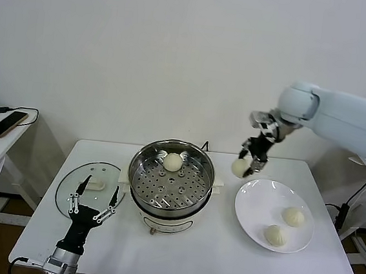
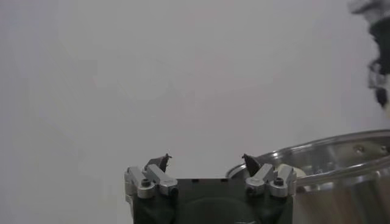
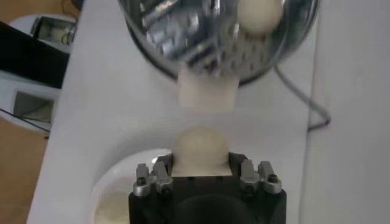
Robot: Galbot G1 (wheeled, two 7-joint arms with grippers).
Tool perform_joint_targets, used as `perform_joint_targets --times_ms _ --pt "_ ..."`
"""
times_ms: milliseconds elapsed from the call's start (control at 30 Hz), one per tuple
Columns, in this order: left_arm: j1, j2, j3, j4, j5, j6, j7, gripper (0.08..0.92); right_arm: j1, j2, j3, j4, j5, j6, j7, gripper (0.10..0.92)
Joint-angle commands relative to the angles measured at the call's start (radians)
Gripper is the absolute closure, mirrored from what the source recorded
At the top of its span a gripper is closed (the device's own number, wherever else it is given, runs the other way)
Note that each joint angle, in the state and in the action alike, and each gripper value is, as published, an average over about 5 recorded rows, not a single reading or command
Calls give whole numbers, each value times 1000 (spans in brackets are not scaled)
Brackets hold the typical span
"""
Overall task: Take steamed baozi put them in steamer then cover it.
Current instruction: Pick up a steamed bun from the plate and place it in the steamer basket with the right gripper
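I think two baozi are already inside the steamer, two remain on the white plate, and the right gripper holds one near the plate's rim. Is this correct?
Not quite. The head view shows only one baozi in the steamer, on the perforated tray of the steamer. The rest stands: two baozi remain on the white plate, and the right gripper holds one near the plate's rim.

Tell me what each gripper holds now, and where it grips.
Right gripper pinches a round cream-white steamed bun by its sides. Left gripper holds nothing.
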State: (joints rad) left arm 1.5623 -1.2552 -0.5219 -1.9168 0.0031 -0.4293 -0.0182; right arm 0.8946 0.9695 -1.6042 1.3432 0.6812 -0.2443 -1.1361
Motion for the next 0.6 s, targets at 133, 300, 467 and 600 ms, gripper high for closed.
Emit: perform_joint_targets --times_ms 133,300,467,600 --pt "-1 -2 4 1 0 2 0 177 10 310 -46 -4 155 -63 80 399" --pt "-5 0 6 11 -1 -3 -1 177 -49 435 -66 -99 208 -67 129 403" --pt "-7 4 10 13 -3 -8 -1 177 -109 534 -69 -196 222 -66 158 406" --pt "-9 4 14 12 -3 -9 -2 177 -154 585 -64 -260 222 -65 179 406"
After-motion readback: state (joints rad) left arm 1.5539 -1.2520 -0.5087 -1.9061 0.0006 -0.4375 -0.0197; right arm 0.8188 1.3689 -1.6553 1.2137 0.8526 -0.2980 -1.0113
